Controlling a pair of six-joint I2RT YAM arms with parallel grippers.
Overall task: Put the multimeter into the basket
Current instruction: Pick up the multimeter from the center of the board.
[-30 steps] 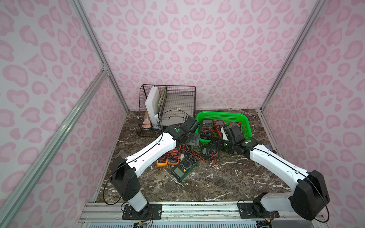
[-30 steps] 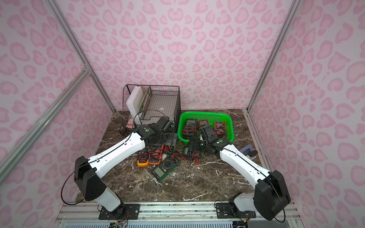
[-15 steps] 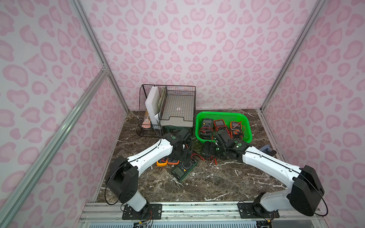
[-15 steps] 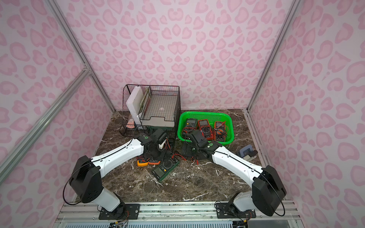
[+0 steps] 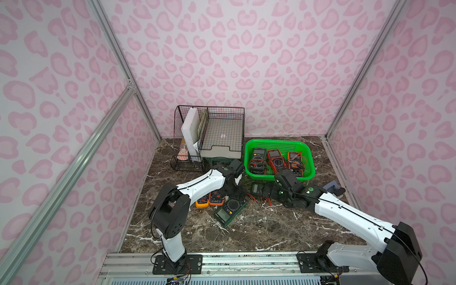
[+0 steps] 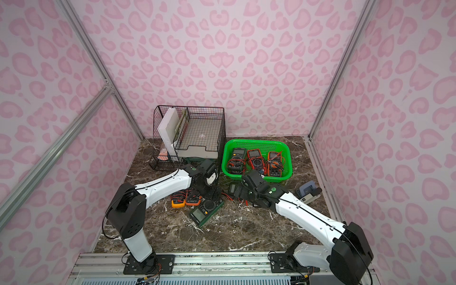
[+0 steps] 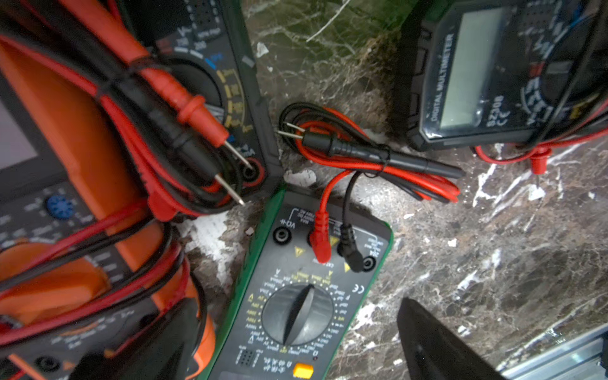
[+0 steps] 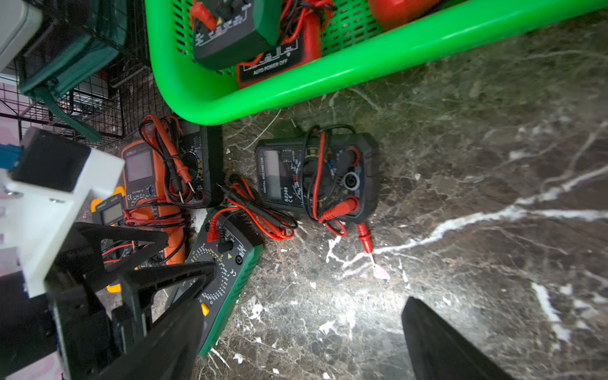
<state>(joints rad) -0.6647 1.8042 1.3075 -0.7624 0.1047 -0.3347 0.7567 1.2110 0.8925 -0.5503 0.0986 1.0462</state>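
Both arms have come down from the basket (image 5: 276,141) to the table (image 5: 271,229). The green multimeter (image 7: 296,296) lies flat there, right under the left claw (image 8: 191,249), which is wide open and empty. It looks hard and a bit heavy; its loose wires (image 7: 378,164) can snag, so grab its long sides. The right claw (image 8: 302,301), open and empty too, hangs by the black multimeter (image 8: 316,177).
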